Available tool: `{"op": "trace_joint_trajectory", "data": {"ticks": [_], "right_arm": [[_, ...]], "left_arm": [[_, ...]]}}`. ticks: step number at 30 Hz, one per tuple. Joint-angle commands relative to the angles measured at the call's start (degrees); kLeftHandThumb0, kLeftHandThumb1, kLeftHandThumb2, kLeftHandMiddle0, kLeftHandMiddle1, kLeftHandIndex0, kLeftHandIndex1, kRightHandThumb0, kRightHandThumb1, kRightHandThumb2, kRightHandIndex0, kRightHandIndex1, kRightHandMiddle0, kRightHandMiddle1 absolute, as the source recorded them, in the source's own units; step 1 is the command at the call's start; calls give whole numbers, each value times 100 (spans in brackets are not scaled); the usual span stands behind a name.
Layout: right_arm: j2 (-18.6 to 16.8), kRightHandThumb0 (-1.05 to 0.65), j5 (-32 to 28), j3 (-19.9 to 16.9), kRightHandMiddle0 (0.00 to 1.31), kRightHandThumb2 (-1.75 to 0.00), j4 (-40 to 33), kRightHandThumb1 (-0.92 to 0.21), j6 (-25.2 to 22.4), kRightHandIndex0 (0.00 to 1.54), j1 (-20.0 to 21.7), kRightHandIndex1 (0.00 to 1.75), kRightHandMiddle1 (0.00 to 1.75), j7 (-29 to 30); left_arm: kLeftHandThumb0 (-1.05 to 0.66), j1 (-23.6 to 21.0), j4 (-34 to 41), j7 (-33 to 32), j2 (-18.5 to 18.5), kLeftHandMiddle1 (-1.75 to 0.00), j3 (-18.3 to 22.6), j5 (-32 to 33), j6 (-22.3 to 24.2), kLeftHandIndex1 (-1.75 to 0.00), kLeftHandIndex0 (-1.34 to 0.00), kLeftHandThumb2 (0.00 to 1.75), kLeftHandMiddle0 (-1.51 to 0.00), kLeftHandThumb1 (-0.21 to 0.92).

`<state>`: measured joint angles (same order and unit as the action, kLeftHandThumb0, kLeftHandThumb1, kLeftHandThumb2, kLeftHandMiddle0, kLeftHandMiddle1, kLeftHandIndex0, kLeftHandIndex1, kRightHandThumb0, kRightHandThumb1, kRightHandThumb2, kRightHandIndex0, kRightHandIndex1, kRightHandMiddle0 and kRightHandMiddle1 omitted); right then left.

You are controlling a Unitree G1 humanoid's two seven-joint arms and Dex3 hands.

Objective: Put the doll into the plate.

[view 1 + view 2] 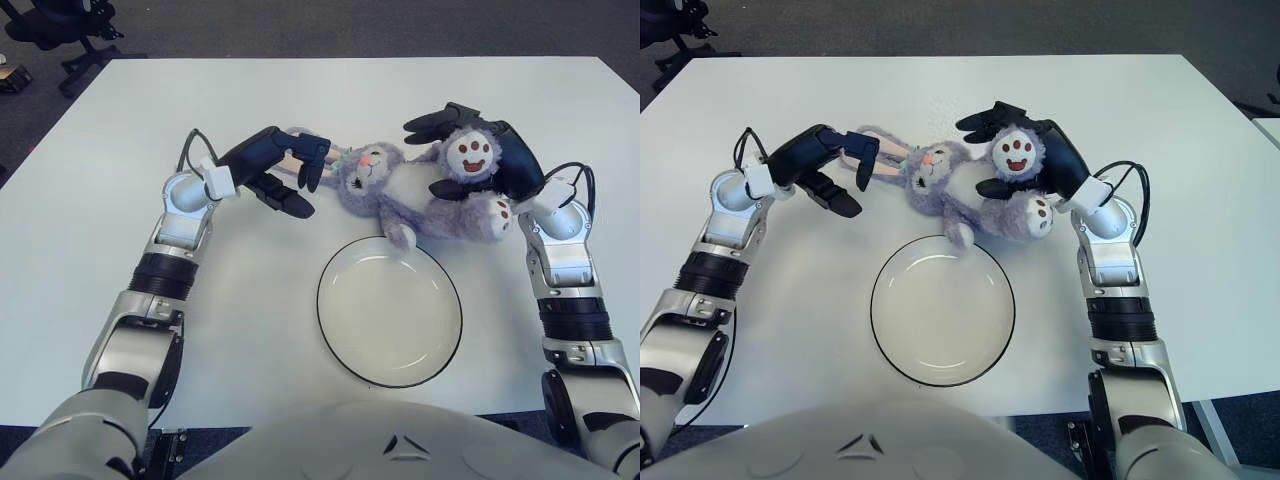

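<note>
- 2 hands are set at the doll (415, 190), which lies on the table (120, 130) just beyond the plate (390, 312); nothing has been lifted yet.
- The left hand (280, 170) is closed loosely on the ears; the right hand (480, 160) is opening at a foot.
- The move into the plate is left.

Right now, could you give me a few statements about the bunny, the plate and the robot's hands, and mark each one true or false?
1. The doll lies inside the plate. False: it lies on the table beyond the plate, one arm at the rim.
2. The right hand is opening at one of the doll's feet. True.
3. The left hand is at the doll's ears. True.
4. The plate holds food. False: it is empty.
</note>
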<state>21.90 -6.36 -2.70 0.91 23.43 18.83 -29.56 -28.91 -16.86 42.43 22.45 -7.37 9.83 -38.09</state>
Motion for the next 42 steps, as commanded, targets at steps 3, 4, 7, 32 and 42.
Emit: {"op": "trace_joint_trajectory", "data": {"ticks": [3,4,7,32,42], "right_arm": [[44,-68,-97,-19,42,-14,37,-92,72,43,54,0,17,-56],[43,-68,-96,-20,42,-14,38,-92,72,43,54,0,17,-57],[41,-68,-96,-23,42,-14,39,-92,73,43,55,0,17,-62],[-148,-89,-1638,-357,31,-20,-169,-92,-1353,19,90,0,5,-727],[-137,-96,-1275,-571,22,-27,-125,-92,-522,8,24,1,0,-569]], "left_arm": [[-34,-102,-37,60,-8,-175,75,43,39,-175,-78,12,-83,92],[-34,-102,-37,63,-10,-175,78,42,40,-175,-78,12,-83,92],[-34,-102,-37,70,-15,-175,85,39,41,-175,-78,12,-83,92],[-57,-823,-1039,-793,118,-116,-245,-1891,-209,-91,-31,5,-21,92],[-53,-780,-890,-798,161,-113,-308,-1868,-28,-87,-30,1,-19,90]]}}
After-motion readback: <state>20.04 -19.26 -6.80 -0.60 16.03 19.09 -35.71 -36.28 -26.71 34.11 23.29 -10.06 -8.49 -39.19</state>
